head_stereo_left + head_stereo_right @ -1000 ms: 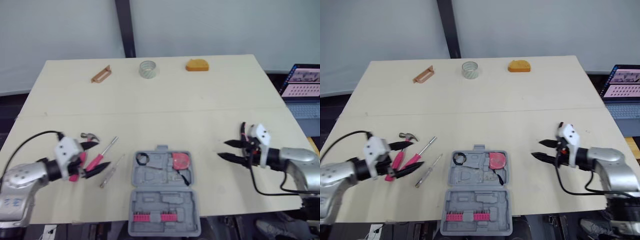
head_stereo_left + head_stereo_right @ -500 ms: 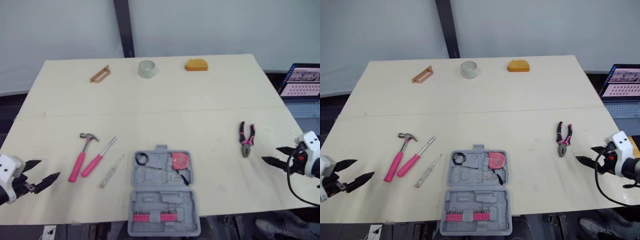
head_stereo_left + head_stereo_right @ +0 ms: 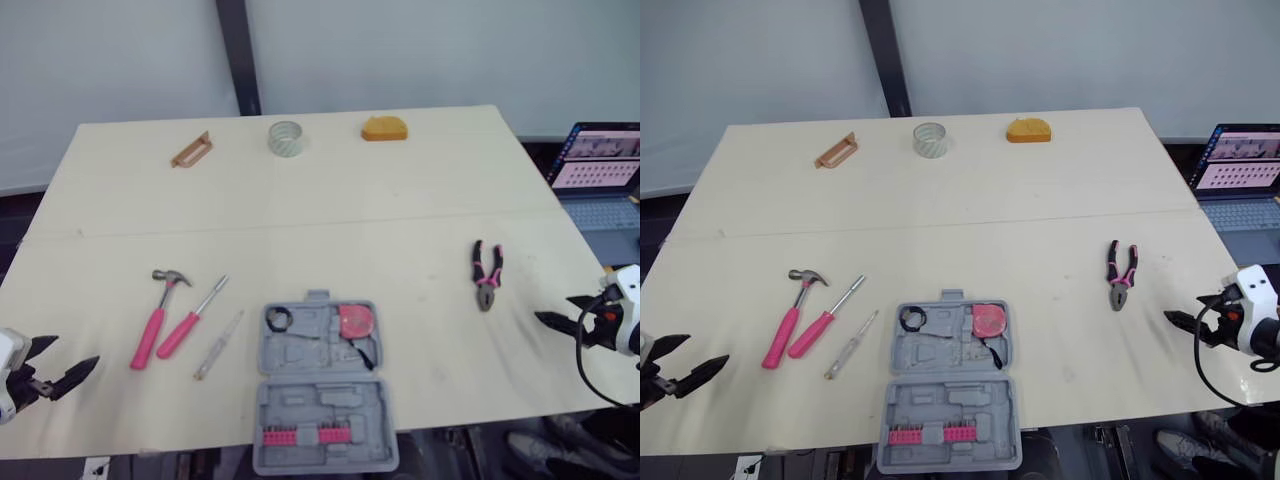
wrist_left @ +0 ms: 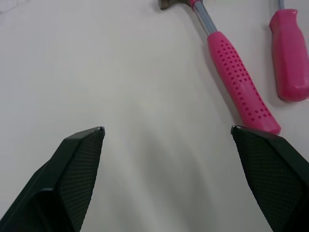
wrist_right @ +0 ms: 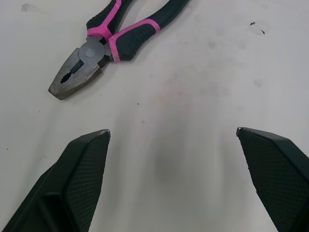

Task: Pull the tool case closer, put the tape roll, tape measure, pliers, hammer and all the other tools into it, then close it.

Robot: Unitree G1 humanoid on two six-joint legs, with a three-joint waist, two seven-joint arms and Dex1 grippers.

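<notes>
The grey tool case (image 3: 325,385) lies open at the table's near edge, with a red round item (image 3: 358,322) and a row of pink bits (image 3: 315,435) inside. Left of it lie a pink-handled hammer (image 3: 155,320), a pink-handled screwdriver (image 3: 190,320) and a thin screwdriver (image 3: 220,343). Black-and-pink pliers (image 3: 486,275) lie to its right. At the far edge sit a tape roll (image 3: 285,137), an orange bread-slice-shaped block (image 3: 384,128) and a tan handle-shaped piece (image 3: 191,150). My left gripper (image 3: 65,360) is open near the front left corner, short of the hammer (image 4: 236,87). My right gripper (image 3: 558,310) is open, right of the pliers (image 5: 111,41).
The pale wooden table (image 3: 300,220) has wide bare room across its middle. A laptop (image 3: 600,170) with a lit screen stands off the table's right edge. A dark vertical post (image 3: 232,55) rises behind the far edge.
Both arms have drawn back outward: the left gripper from over the hammer and screwdriver, the right from over the pliers. Those tools lie uncovered on the table. The camera shifted slightly.
</notes>
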